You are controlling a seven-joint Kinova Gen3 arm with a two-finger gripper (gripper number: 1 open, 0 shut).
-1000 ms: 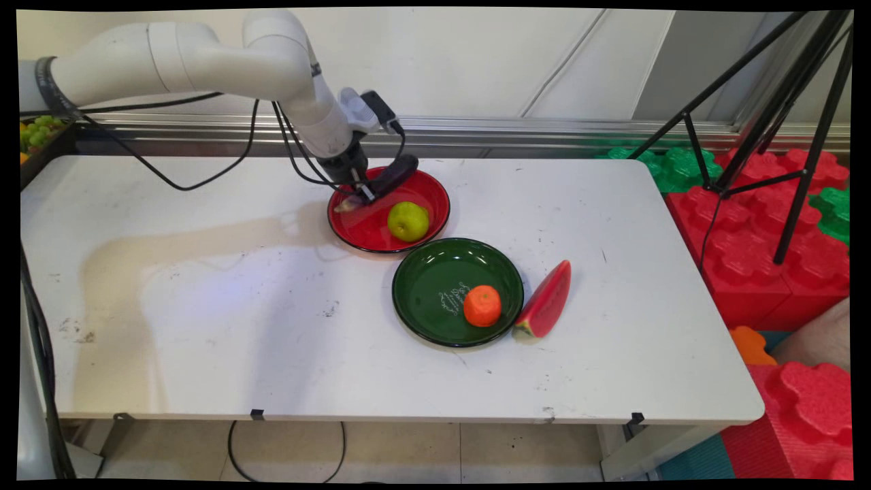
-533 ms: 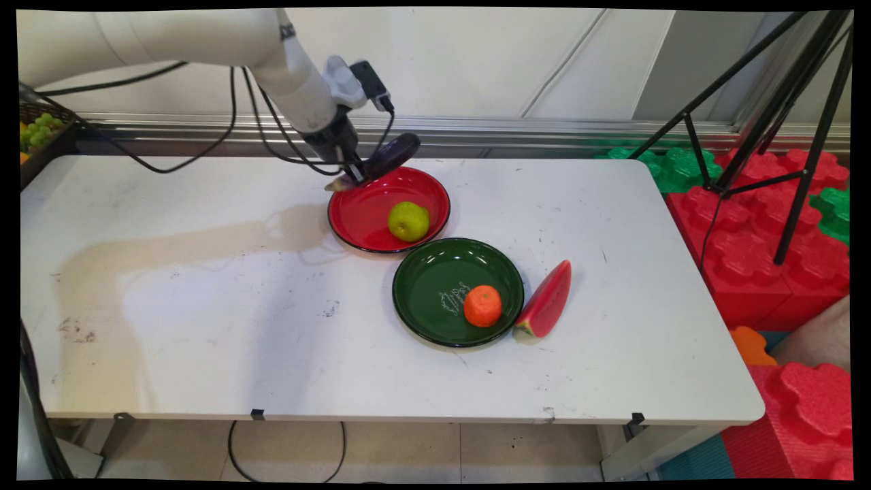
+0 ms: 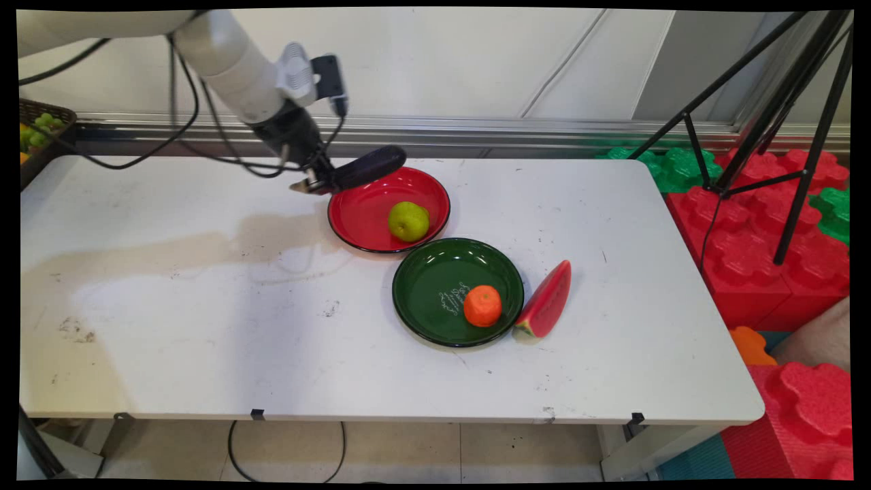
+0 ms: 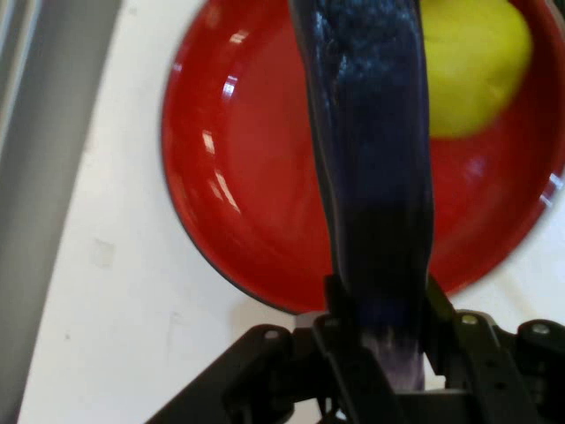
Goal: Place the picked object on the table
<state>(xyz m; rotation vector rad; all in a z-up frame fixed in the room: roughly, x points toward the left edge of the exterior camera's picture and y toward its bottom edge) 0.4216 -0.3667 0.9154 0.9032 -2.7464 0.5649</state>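
Observation:
My gripper (image 3: 321, 178) (image 4: 381, 309) is shut on the stem end of a dark purple eggplant (image 3: 364, 167) (image 4: 375, 150). The eggplant hangs in the air, jutting out over the far left rim of a red plate (image 3: 371, 228) (image 4: 238, 194). A yellow-green pear (image 3: 408, 220) (image 4: 468, 71) lies in that plate, to the right of the eggplant. In the hand view the eggplant runs up the middle of the picture and covers part of the plate and pear.
A green plate (image 3: 429, 286) in front of the red one holds an orange (image 3: 482, 305). A watermelon slice (image 3: 546, 301) leans against its right rim. A basket of fruit (image 3: 37, 129) stands at the far left, a black tripod (image 3: 782, 136) and foam blocks (image 3: 769, 224) at the right.
The gripper has lifted the eggplant out of the red plate and carried it up and to the left, past the plate's left rim. The pear and the other things have stayed put.

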